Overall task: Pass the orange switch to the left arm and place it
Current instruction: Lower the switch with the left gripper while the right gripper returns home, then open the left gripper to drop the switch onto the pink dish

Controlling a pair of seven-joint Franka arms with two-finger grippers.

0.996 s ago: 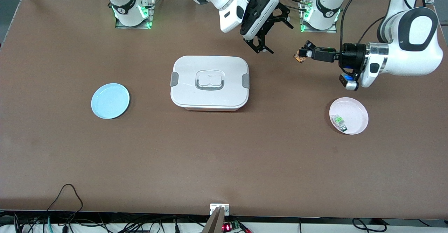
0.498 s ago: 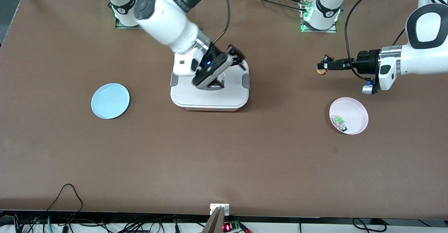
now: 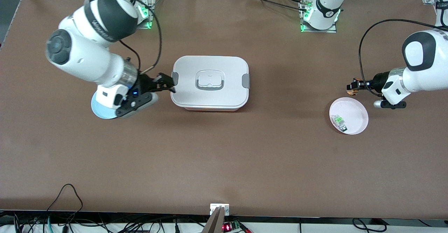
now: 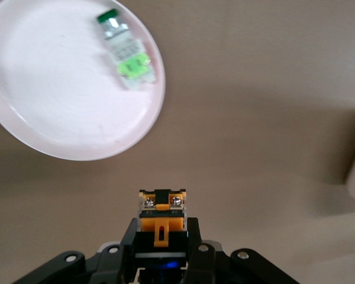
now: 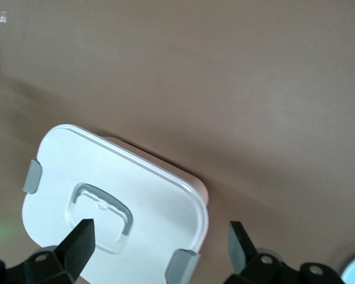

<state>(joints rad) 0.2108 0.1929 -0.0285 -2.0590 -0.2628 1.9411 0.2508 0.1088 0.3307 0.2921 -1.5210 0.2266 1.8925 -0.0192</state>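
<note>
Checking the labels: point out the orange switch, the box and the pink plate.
orange switch (image 4: 161,216): left wrist view, its orange face.
box (image 3: 189,70): front view, bare lid beside the handle.
pink plate (image 3: 355,112): front view, bare middle.

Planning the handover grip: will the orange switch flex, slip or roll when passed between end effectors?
The orange switch looks like rigid blocky plastic, so probably stiff. Its flat faces sit squarely in the left end effector, so rolling seems unlikely. It looks light, though smooth sides might slip.
</note>
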